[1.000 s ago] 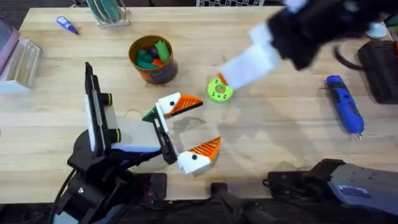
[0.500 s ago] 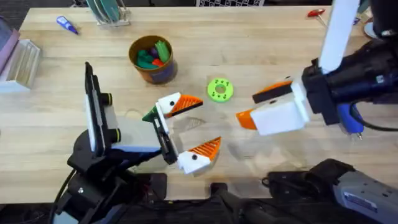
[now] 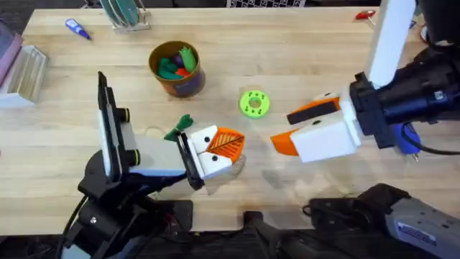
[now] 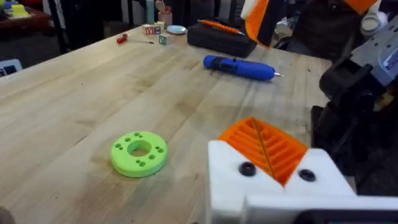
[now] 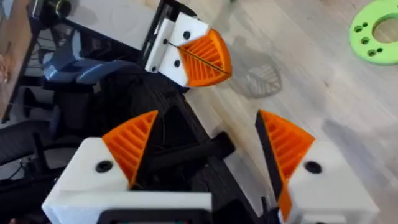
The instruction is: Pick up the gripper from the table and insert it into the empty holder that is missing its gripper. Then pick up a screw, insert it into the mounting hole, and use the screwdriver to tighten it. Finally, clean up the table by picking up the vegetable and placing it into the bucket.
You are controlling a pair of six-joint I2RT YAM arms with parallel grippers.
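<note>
My left gripper [image 3: 219, 146] is shut at the table's front middle, its orange ribbed pads [image 4: 264, 148] pressed flat together with nothing between them. The dark-green vegetable [image 3: 179, 127] lies on the table [image 3: 302, 43] just behind its far finger. My right gripper [image 3: 296, 126] hovers open to the right of it, orange pads [image 5: 134, 144] wide apart and empty. From the right wrist I see the left gripper [image 5: 198, 57] ahead. The blue screwdriver [image 4: 239, 67] lies at the right, partly hidden under my right arm [image 3: 408, 138]. The bucket [image 3: 176, 70] holds toy vegetables. The loose gripper, the holder and the screws are out of view.
A bright-green disc with holes [image 3: 254, 103] lies between the bucket and my right gripper. A clear tray [image 3: 25, 72] sits at the far left, a small blue-handled tool [image 3: 77, 29] and a rack [image 3: 126, 14] at the back, a black case [image 4: 221, 37] at the right.
My left gripper's fingers went from wide open to shut. The right arm swung down from the back right to hover open over the table's right middle, then edged left.
</note>
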